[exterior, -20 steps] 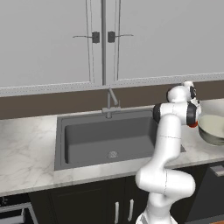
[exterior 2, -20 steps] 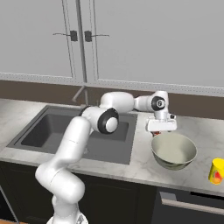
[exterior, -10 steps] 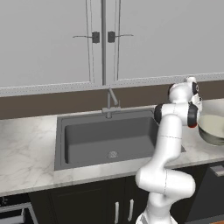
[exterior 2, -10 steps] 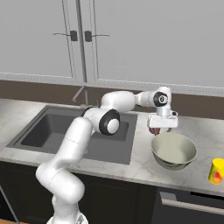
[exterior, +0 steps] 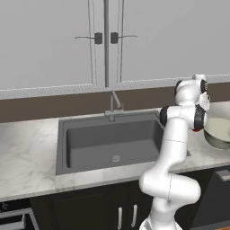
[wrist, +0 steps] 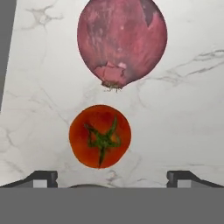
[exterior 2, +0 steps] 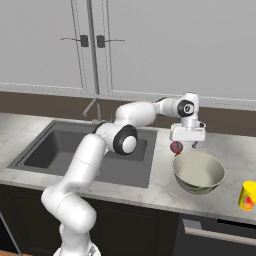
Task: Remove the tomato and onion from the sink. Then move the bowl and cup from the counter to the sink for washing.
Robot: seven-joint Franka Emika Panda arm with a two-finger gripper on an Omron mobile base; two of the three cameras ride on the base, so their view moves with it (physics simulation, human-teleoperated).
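On the white marble counter, the pink-red onion and the orange-red tomato lie close together, apart from each other. My gripper hangs open just above them, holding nothing. From the right base view the gripper is right of the sink, with the onion under it beside the bowl. The yellow cup stands at the counter's front right. The dark sink holds nothing but its drain. The bowl sits past my forearm.
The grey faucet rises behind the sink. Closed grey wall cabinets hang above the counter. My own arm stretches across the sink's right side toward the bowl. Bare counter lies left of the sink.
The hand has lifted a little from the counter with its jaws still open. The onion and tomato stay where they lie.
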